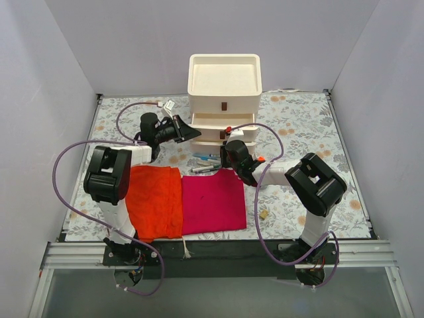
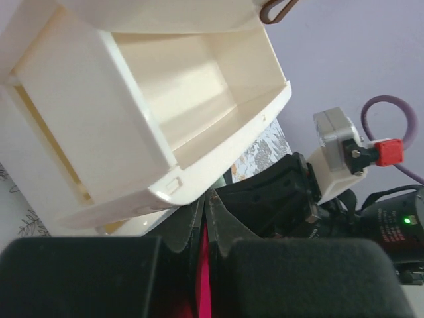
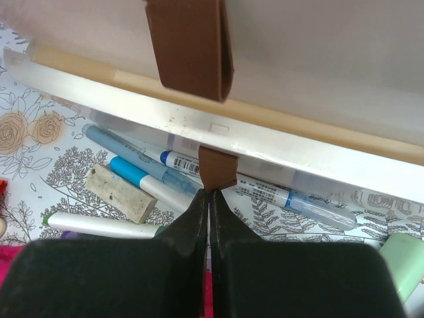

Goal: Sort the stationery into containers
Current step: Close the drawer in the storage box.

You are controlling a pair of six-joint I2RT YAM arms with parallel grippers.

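Observation:
The cream three-drawer unit (image 1: 224, 86) stands at the back centre with two drawers pulled out; in the left wrist view the middle drawer (image 2: 192, 93) is empty. My left gripper (image 1: 189, 130) is shut and empty, its tips (image 2: 204, 199) against the drawer's front corner. My right gripper (image 1: 232, 142) is shut, pinching the lower edge of a brown pull tab (image 3: 217, 169) on a low drawer. Pens and markers (image 1: 207, 163) lie on the table in front of the unit: a blue pen (image 3: 132, 156), a white barcode pen (image 3: 265, 189), a blue-white marker (image 3: 149, 185), a white marker (image 3: 99, 225). A tiny tan piece (image 1: 264, 213) lies right.
An orange cloth (image 1: 156, 199) and a magenta cloth (image 1: 213, 202) lie side by side at the near centre. A tan speckled block (image 3: 120, 192) lies among the pens. A second brown tab (image 3: 192, 46) hangs above my right fingers. Grey walls enclose the floral table (image 1: 298, 119).

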